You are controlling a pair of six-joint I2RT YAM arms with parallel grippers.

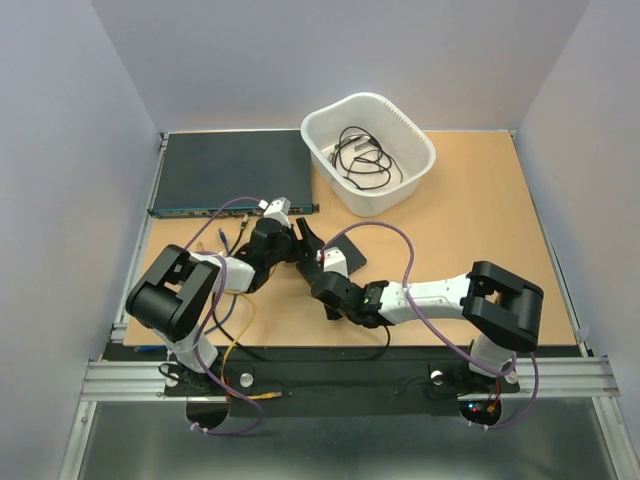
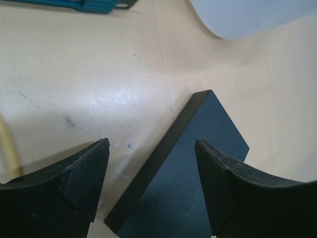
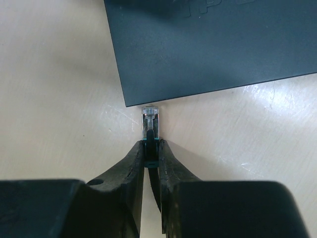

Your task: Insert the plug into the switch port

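Note:
The small flat matte-black box (image 1: 350, 248) lies on the wooden table between both grippers. My right gripper (image 3: 150, 145) is shut on the cable boot of a clear plug (image 3: 150, 120). The plug points at the box's near edge (image 3: 213, 44), close to its left corner, and its tip is just short of that edge. No switch port shows from these angles. My left gripper (image 2: 151, 146) is open and empty. It hovers over the box (image 2: 198, 163), one finger above the table and the other above the box top. In the top view the left gripper (image 1: 308, 240) and the right gripper (image 1: 330, 268) are close together.
A wide dark rack unit (image 1: 235, 172) lies at the back left; its teal front (image 2: 94, 6) shows in the left wrist view. A white tub (image 1: 368, 150) with black cables stands at the back centre. A yellow cable (image 1: 240, 330) runs near the left arm.

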